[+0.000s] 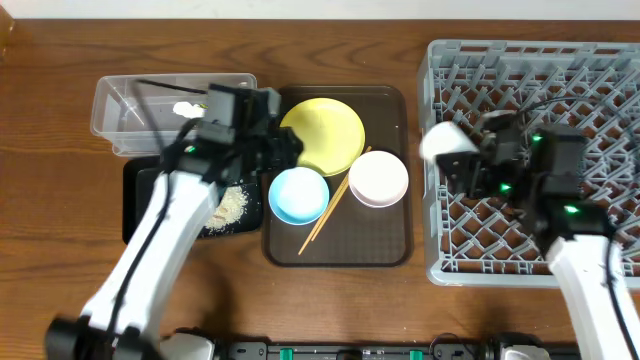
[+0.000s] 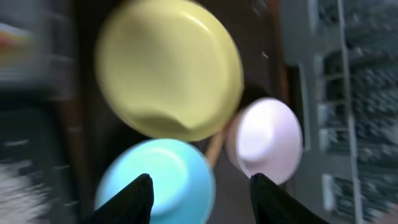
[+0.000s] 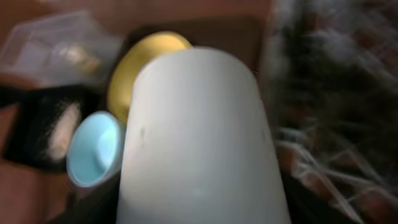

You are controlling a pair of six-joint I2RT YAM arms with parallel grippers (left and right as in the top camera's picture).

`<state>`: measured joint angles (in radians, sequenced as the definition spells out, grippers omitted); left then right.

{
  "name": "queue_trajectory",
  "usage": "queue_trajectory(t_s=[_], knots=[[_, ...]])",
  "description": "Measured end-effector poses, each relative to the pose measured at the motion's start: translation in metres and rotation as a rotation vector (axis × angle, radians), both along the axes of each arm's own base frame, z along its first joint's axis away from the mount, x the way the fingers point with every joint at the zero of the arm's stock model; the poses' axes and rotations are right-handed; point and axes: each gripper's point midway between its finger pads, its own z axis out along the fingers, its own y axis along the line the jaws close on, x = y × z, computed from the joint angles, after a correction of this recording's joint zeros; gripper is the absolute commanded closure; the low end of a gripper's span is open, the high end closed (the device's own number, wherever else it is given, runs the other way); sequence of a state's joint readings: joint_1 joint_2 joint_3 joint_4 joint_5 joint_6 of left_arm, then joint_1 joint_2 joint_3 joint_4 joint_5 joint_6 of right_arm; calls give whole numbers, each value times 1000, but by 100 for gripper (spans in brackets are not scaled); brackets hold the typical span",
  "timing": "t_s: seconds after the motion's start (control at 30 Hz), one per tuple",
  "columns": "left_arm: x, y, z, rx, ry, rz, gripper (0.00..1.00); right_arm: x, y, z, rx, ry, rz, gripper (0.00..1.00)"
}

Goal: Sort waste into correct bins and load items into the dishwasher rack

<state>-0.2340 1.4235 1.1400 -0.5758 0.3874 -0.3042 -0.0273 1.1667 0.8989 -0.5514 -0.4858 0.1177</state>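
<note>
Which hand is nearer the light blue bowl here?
Left. The left hand hangs open at the far rim of the light blue bowl; the right hand, holding the cup, is over the left edge of the dishwasher rack.

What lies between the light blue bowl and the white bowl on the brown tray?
The wooden chopsticks lie slanted in that gap, seen in the overhead view.
</note>
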Motion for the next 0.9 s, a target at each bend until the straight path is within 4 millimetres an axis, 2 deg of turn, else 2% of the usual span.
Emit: queue_trajectory(t_s=[0.1,0.17,0.33,0.47,0.6,0.9], knots=[[-1,17,16,65,-65,47,47,-10,-28,15,-98,65,-108,99],[-1,23,22,87,-92,65,47,-20,-42,18,-147,127,-153,99],[0,30,22,124,-96,90,47,-44,-83,19,-277,318,-288,99],[-1,33,20,137,-93,97,47,-44,-107,18,-340,402,-358,99],[-2,34,19,144,-88,100,47,-43,-120,1,-375,492,-379,99],[-4,35,17,148,-77,98,47,-33,-126,-50,-398,673,-349,99]])
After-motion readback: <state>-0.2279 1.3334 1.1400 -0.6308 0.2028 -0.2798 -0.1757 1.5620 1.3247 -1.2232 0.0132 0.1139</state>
